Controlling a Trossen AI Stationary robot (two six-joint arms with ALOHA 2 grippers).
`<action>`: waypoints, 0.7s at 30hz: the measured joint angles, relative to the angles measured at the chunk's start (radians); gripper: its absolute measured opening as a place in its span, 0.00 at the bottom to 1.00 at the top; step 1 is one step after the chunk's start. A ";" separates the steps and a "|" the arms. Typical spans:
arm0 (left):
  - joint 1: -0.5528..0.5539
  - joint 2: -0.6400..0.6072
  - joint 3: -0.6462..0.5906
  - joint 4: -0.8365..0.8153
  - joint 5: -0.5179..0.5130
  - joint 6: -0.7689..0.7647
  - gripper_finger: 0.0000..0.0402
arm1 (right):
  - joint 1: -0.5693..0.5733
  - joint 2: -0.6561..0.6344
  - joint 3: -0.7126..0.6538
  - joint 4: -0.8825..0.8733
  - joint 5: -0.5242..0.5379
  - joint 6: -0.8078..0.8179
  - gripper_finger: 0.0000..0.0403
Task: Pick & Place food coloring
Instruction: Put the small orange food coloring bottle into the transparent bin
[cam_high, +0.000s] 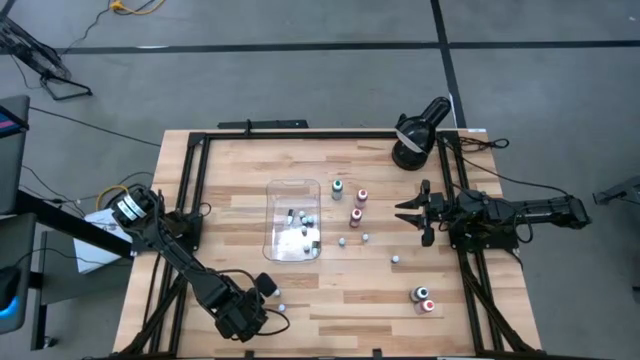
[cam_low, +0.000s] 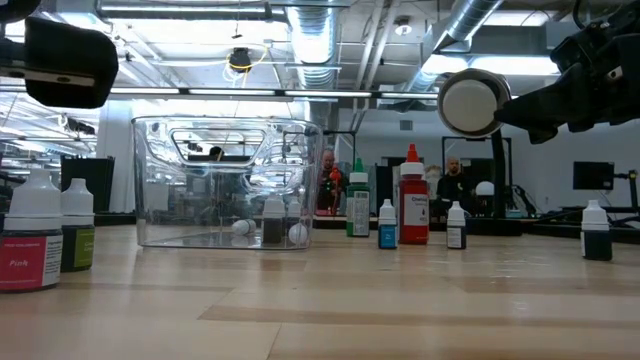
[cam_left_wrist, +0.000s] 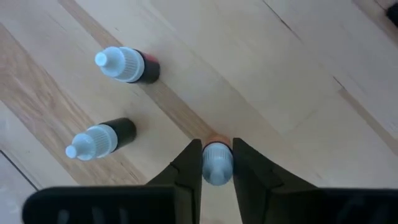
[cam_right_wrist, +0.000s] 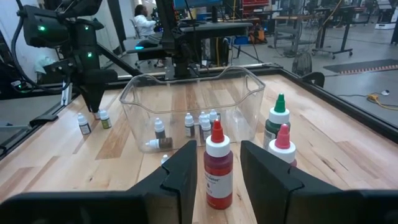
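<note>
Pale wood planks of the table (cam_high: 240, 190) fill the high view, where the left gripper (cam_high: 262, 300) sits at the near left edge with three small food coloring bottles (cam_high: 270, 288) right at its tip. The right gripper (cam_high: 412, 212) hangs at the far right, jaws partly open, with several bottles between it and the clear tray (cam_high: 275, 195); more bottles lie inside that tray, and two stand well off to its near side.

Low view: the tray (cam_low: 160, 180) holds a few small bottles; a green-capped bottle (cam_low: 357, 200) and a red bottle (cam_low: 412, 197) stand beside it.

Left wrist view: the left gripper (cam_left_wrist: 217, 163) is narrowed onto one white-capped bottle (cam_left_wrist: 217, 167), fingers (cam_left_wrist: 186, 168) touching both sides. Two more bottles (cam_left_wrist: 127, 65) stand just beyond.

Right wrist view: the right gripper (cam_right_wrist: 219, 169) is partly open, with the red bottle (cam_right_wrist: 217, 168) standing just ahead between its fingers, untouched. Behind it is the tray (cam_right_wrist: 130, 93).
</note>
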 joint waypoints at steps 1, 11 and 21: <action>-0.002 -0.003 0.000 -0.001 0.002 -0.001 0.13 | 0.000 0.000 0.000 0.000 0.000 0.000 0.28; -0.010 -0.182 -0.001 -0.099 0.057 -0.138 0.13 | 0.000 0.000 0.000 0.000 0.000 0.000 0.28; 0.024 -0.450 -0.001 -0.183 0.052 -0.345 0.17 | 0.000 0.000 0.000 0.000 0.000 0.000 0.28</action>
